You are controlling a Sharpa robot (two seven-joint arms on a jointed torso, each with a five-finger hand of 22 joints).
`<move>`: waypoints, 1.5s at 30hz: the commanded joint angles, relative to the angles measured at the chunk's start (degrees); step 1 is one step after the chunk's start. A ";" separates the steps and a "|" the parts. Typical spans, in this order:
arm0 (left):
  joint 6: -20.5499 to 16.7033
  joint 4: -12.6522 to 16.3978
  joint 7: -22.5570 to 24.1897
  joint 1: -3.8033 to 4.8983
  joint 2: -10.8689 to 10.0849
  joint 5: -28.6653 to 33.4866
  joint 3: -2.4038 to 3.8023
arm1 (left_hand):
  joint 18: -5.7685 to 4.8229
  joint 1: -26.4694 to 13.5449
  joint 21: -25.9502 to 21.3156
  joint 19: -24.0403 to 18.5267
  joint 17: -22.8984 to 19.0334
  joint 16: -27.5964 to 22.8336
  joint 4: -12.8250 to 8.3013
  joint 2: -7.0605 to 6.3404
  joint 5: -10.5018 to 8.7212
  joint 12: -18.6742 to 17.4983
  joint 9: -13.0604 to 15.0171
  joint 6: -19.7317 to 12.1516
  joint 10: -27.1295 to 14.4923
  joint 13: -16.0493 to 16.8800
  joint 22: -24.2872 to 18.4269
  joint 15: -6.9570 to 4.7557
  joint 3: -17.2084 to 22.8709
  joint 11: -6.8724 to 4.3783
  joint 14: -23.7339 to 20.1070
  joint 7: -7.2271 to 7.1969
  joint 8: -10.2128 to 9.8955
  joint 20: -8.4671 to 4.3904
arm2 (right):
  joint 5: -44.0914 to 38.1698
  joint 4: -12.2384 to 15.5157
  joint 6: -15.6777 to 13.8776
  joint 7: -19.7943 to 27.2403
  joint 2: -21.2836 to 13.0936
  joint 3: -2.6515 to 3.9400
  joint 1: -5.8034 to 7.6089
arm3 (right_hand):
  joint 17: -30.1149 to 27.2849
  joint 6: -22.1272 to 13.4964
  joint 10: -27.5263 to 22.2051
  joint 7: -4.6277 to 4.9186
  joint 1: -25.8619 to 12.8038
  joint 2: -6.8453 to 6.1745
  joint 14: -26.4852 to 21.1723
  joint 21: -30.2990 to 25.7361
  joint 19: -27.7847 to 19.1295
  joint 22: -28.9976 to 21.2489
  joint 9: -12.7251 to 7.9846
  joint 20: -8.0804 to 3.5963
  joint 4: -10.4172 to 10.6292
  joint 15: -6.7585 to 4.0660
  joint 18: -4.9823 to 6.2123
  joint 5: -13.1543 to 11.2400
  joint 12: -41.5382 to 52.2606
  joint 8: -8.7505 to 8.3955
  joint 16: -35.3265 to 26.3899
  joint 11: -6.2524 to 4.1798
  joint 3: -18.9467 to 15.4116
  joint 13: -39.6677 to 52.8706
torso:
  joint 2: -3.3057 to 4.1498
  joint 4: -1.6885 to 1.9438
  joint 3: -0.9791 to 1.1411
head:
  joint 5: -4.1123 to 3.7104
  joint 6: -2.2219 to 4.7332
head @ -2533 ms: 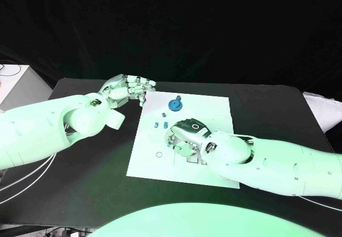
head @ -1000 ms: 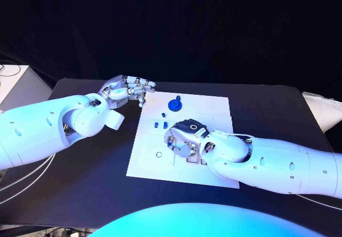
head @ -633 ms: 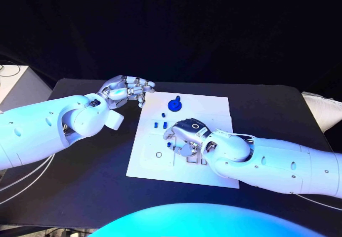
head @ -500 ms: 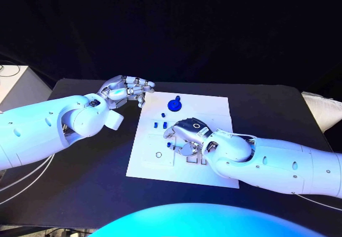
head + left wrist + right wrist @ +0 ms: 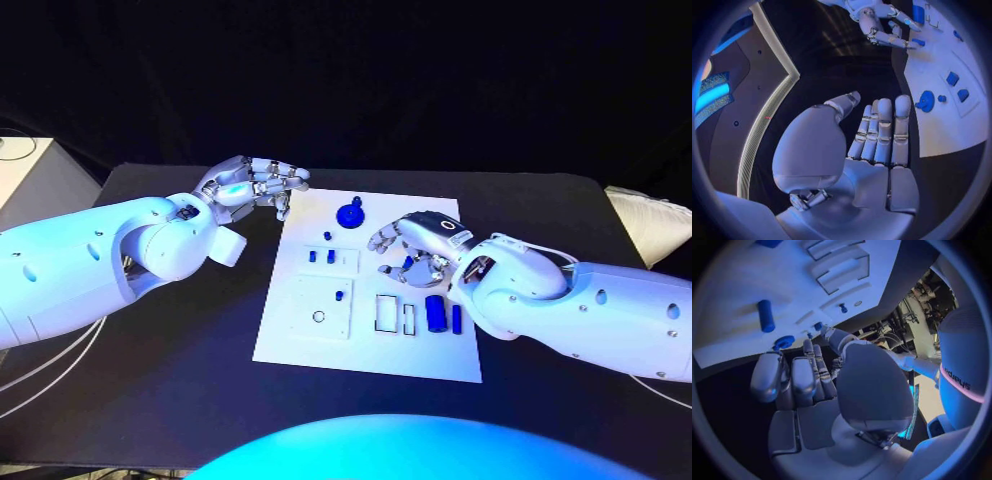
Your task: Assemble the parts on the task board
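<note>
Two hands over the black table (image 5: pixel 159 380). The left hand (image 5: pixel 257 186) hovers beside the white board's (image 5: pixel 433 355) far left corner, holding nothing, fingers loosely curled but apart. The right hand (image 5: pixel 418 243) hangs above the board's middle, fingers bent downward; whether it pinches anything, I cannot tell. On the board: a blue disc (image 5: pixel 351 212) near the far edge, two blue cylinders (image 5: pixel 436 308) lying near the right side.

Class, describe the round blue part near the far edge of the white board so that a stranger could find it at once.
Start at the white task board in the middle of the black table. Follow it to its far edge, between the two hands. There lies the round blue part: a disc, broader than the small blue pieces just nearer than it.
</note>
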 commanded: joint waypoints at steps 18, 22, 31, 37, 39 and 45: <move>0.89 -0.52 0.20 0.00 0.46 0.38 -0.18 | 0.37 0.42 -0.58 -0.54 0.09 0.34 0.30 -0.22 0.00 0.30 -0.15 -0.63 -0.60 0.05 -0.46 0.29 -0.42 0.24 -0.14 0.11 -0.11 0.07 | 1.15 -3.68 10.78 -0.72 -2.86 0.11 1.90 | -2.71 -3.58 -8.95 -0.03 10.93 2.07 -1.08 -5.91 -1.70 -4.72 -0.60 0.62 13.22 0.41 0.95 -1.34 4.79 -2.63 -0.85 0.46 -26.72 -0.41 | 0.07 0.11 0.07 | -0.98 0.74; 0.86 -0.62 0.17 0.00 0.43 0.38 -0.19 | 0.37 0.42 -0.58 -0.54 0.09 0.34 0.30 -0.22 0.00 0.30 -0.15 -0.63 -0.60 0.05 -0.46 0.29 -0.42 0.24 -0.14 0.11 -0.11 0.07 | 0.85 -3.96 11.48 -1.44 -2.57 0.08 1.62 | -1.70 -3.04 -8.35 0.05 11.32 2.67 -0.71 -5.28 -1.29 -3.96 -0.43 0.53 13.25 0.26 0.80 -1.45 5.66 -2.29 -0.24 0.26 -27.02 -0.29 | 0.05 0.13 0.02 | -0.89 0.69; 0.94 -0.68 0.00 0.00 0.45 0.38 -0.20 | 0.39 0.40 -0.66 -0.64 0.09 0.34 0.36 -0.18 0.01 0.31 -0.16 -0.66 -0.64 0.05 -0.56 0.31 -0.42 0.26 -0.17 0.13 -0.12 0.08 | -0.01 -4.68 11.45 -2.83 -1.91 0.05 1.36 | -0.79 -0.95 -6.22 -0.04 11.90 4.49 -0.17 -3.11 0.08 -1.53 0.00 0.13 13.06 -0.11 0.31 -2.32 7.60 -1.20 0.45 -0.14 -25.93 -0.28 | 0.00 0.07 -0.05 | -0.98 0.62; 0.86 -0.72 -0.05 0.00 0.42 0.38 -0.20 | 0.39 0.38 -0.68 -0.66 0.10 0.34 0.40 -0.15 0.01 0.31 -0.16 -0.66 -0.66 0.05 -0.57 0.32 -0.43 0.27 -0.18 0.14 -0.12 0.09 | -0.21 -4.55 10.41 -2.66 -1.56 0.03 1.13 | 1.51 2.36 -2.05 -0.48 12.81 6.31 0.54 0.35 1.60 2.32 0.10 -0.15 13.03 -0.44 -0.47 -4.84 8.28 -0.08 1.86 -0.52 -22.60 -0.48 | 0.03 0.12 0.01 | -0.99 0.58; 0.86 -0.72 -0.09 0.00 0.42 0.38 -0.20 | 0.38 0.32 -0.67 -0.66 0.10 0.33 0.48 -0.10 0.01 0.33 -0.16 -0.67 -0.69 0.05 -0.55 0.34 -0.44 0.29 -0.20 0.16 -0.13 0.10 | -0.18 -4.48 9.96 -2.53 -1.47 0.03 1.07 | 2.18 3.06 -0.91 -0.62 12.81 6.75 0.73 1.34 1.98 3.41 0.04 -0.25 13.08 -0.56 -0.69 -5.18 8.07 0.06 2.28 -0.70 -21.56 -0.53 | 0.03 0.13 0.01 | -1.01 0.57; 0.89 -0.74 -0.20 0.00 0.41 0.38 -0.20 | 0.39 0.22 -0.72 -0.72 0.12 0.33 0.66 0.02 0.02 0.36 -0.17 -0.67 -0.73 0.05 -0.60 0.37 -0.46 0.31 -0.23 0.17 -0.12 0.13 | -0.11 -4.33 9.05 -2.24 -1.31 0.02 0.92 | 3.73 5.98 3.55 -1.66 12.79 7.40 1.13 4.20 2.96 6.60 0.06 -0.87 13.09 -1.31 -1.29 -6.64 6.07 0.92 3.40 -1.65 -17.07 -0.65 | 0.03 0.06 0.01 | -1.00 0.51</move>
